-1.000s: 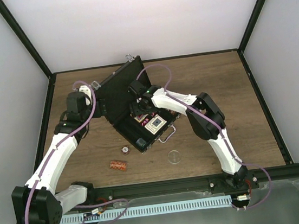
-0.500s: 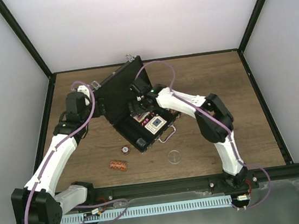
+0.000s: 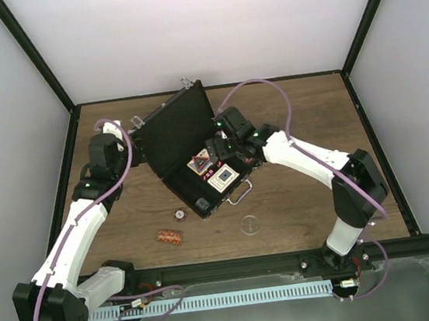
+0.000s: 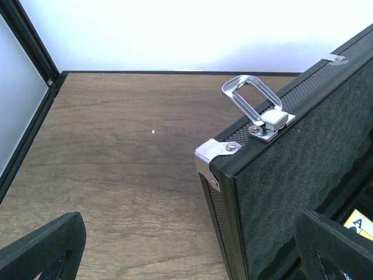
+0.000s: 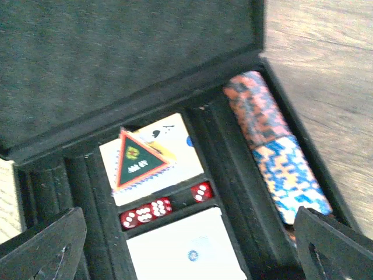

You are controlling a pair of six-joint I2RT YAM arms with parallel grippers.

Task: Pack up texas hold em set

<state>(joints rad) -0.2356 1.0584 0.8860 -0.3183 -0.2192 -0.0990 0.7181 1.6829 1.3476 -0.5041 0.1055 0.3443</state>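
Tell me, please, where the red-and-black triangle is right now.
In the right wrist view, the triangle lies inside the open case, on the upper card deck, just above the red dice.

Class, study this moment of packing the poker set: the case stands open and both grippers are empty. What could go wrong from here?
1. The triangle lies crooked on the card deck; it may slide or jam under the lid.
2. A chip stack and a small disc lie on the table; closing now would leave them out.
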